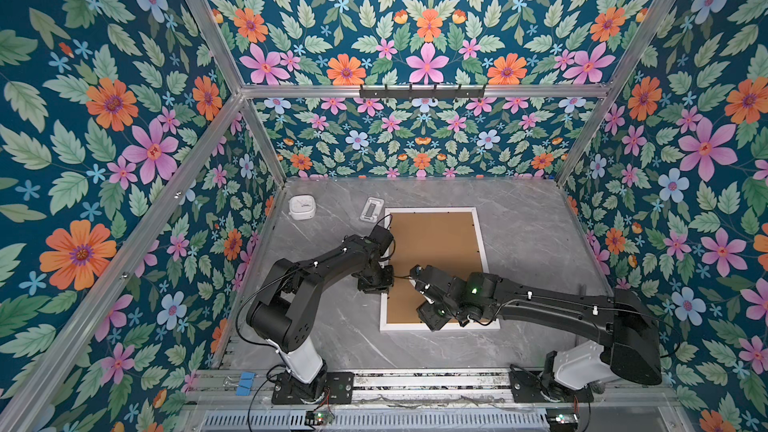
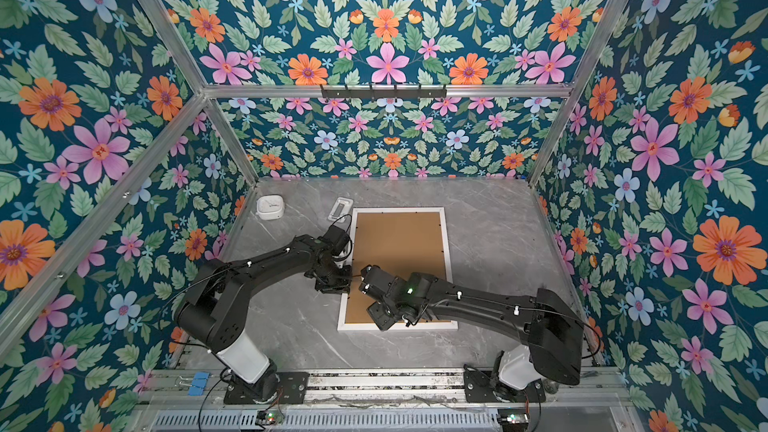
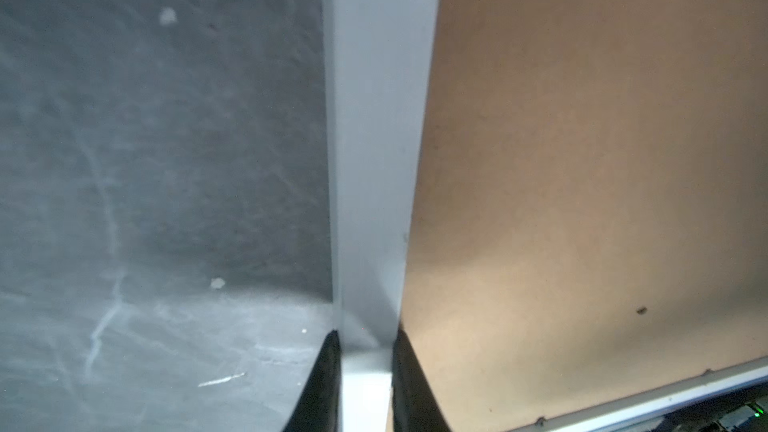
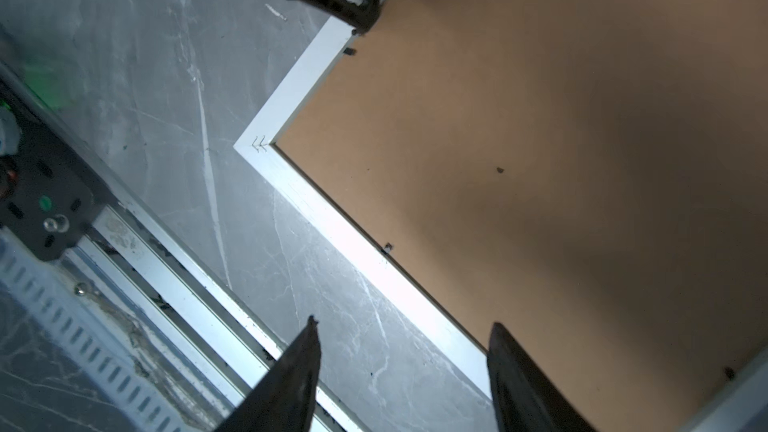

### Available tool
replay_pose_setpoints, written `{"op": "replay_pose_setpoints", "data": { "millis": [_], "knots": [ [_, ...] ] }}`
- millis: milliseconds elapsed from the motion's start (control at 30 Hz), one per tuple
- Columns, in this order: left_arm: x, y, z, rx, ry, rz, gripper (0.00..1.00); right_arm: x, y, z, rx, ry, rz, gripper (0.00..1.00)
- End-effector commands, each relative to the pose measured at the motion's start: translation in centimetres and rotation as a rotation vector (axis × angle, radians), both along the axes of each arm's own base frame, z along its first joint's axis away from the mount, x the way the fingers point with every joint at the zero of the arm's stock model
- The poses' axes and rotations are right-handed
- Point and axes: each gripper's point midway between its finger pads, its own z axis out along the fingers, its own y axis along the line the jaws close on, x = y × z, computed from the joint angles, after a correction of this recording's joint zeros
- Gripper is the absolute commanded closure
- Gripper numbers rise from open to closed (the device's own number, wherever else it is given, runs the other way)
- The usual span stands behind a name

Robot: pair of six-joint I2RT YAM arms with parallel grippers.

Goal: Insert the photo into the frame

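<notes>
- Table (image 1: 519, 222): the frame (image 4: 357, 249) lies flat near its middle, back side up.
- Backing board (image 1: 432, 243): the brown board fills the frame opening and sits inside the white rim.
- Photo: not visible in any view. It may lie under the board, but this cannot be confirmed, so its place in the frame is unknown.
- Task status, as a judgement: insertion cannot be verified. If the photo is not inside, the board must be lifted out, the photo laid in and the board refitted.
- Left gripper (image 3: 365, 338): the jaws are narrow and pinch the frame's left rail, one finger on each side.
- Right gripper (image 4: 403, 323): the jaws stand wide, well above the near rail, and hold nothing.
- Tabs (image 4: 387, 248): small black clips sit along the inner edge, too small to tell whether they are locked.
</notes>
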Motion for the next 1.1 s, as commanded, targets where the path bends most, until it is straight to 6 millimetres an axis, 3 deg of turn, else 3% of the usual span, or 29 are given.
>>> {"op": "replay_pose_setpoints", "data": {
  "millis": [0,167,367,467,667,1067],
  "knots": [
    [0.7,0.3,-0.5,0.038,-0.021,0.017,0.92,0.2,-0.2,-0.3,-0.076,-0.123,0.073,0.36],
    [1.2,-0.2,0.2,0.028,-0.024,0.011,0.99,-1.5,1.3,-0.7,-0.151,-0.284,0.218,0.29],
    [1.9,-1.1,1.8,-0.001,-0.031,-0.003,0.99,-3.0,3.5,-1.6,-0.235,-0.466,0.351,0.23],
    [2.0,-1.1,2.4,0.003,-0.03,-0.011,1.0,-3.4,4.6,-3.3,-0.284,-0.495,0.395,0.22],
    [1.7,-1.0,3.1,-0.003,-0.031,-0.01,1.0,-2.0,5.1,-4.9,-0.402,-0.623,0.394,0.21],
    [1.2,-1.1,2.8,-0.002,-0.012,-0.021,1.0,0.2,4.3,-8.7,-0.583,-0.771,0.351,0.22]
  ]
}}
